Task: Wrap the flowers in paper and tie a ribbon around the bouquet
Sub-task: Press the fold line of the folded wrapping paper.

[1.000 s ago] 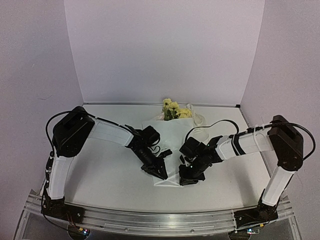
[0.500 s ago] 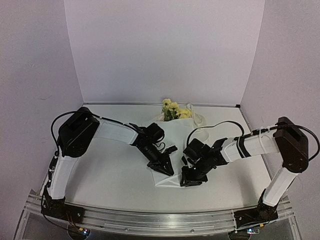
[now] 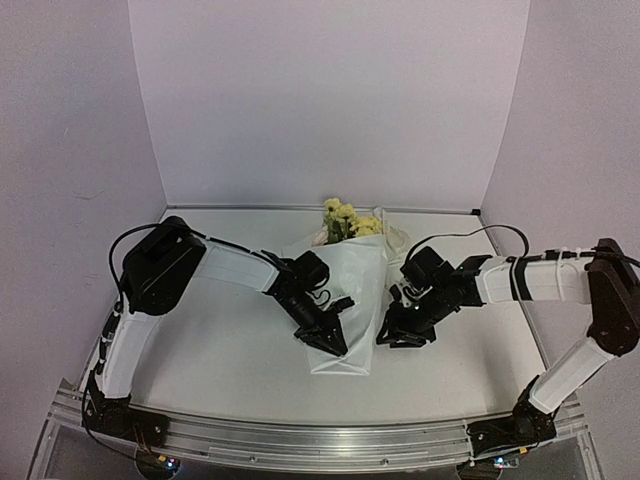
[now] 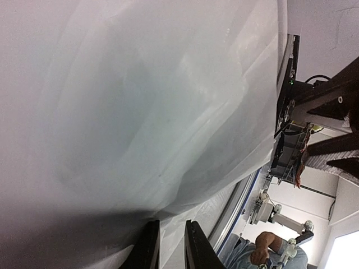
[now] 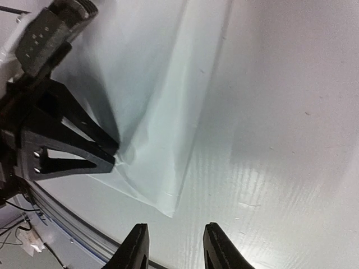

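Pinching the paper (image 3: 360, 285) with my near-shut left gripper (image 3: 338, 347), right gripper (image 3: 395, 338) parted and empty, I risk the fold springing open.

A white table (image 3: 220, 350) carries the folded paper (image 3: 355, 290), with flowers (image 3: 345, 218) and ribbon (image 3: 396, 238) at its far end.

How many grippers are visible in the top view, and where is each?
2. The left gripper pinches the paper near its front edge; the right gripper is open, just right of the paper. None hidden.
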Motion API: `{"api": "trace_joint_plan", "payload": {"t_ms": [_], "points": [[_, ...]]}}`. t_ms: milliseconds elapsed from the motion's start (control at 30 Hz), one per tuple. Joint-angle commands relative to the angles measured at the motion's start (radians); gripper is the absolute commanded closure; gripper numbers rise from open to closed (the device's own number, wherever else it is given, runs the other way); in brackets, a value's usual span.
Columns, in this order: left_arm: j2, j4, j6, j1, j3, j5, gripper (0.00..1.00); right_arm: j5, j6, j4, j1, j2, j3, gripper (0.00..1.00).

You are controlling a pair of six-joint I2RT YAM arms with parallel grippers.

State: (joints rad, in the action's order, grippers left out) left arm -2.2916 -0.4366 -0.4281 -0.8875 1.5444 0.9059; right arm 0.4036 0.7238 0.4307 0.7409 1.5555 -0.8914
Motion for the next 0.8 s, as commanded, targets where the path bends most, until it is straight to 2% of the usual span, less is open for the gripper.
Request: {"api": "trace_joint_plan", "payload": {"t_ms": [0, 167, 300, 567, 767], "points": [[0.074, 0.016, 0.005, -0.004, 0.014, -0.037, 0.79, 0.055, 0.031, -0.033, -0.001, 0.062, -0.11, 0.69], [0.1, 0.047, -0.009, -0.004, -0.008, -0.044, 0.78, 0.085, 0.063, -0.07, -0.001, 0.134, -0.182, 0.73], [0.094, 0.081, -0.034, -0.004, -0.02, -0.03, 0.79, 0.094, 0.106, -0.134, -0.001, 0.195, -0.178, 0.76], [0.071, 0.133, -0.083, -0.004, -0.012, -0.021, 0.79, 0.078, 0.197, -0.36, -0.012, 0.275, -0.035, 0.83], [0.035, 0.183, -0.137, -0.007, 0.001, -0.011, 0.79, 0.061, 0.265, -0.503, -0.015, 0.297, 0.063, 0.84]]}}
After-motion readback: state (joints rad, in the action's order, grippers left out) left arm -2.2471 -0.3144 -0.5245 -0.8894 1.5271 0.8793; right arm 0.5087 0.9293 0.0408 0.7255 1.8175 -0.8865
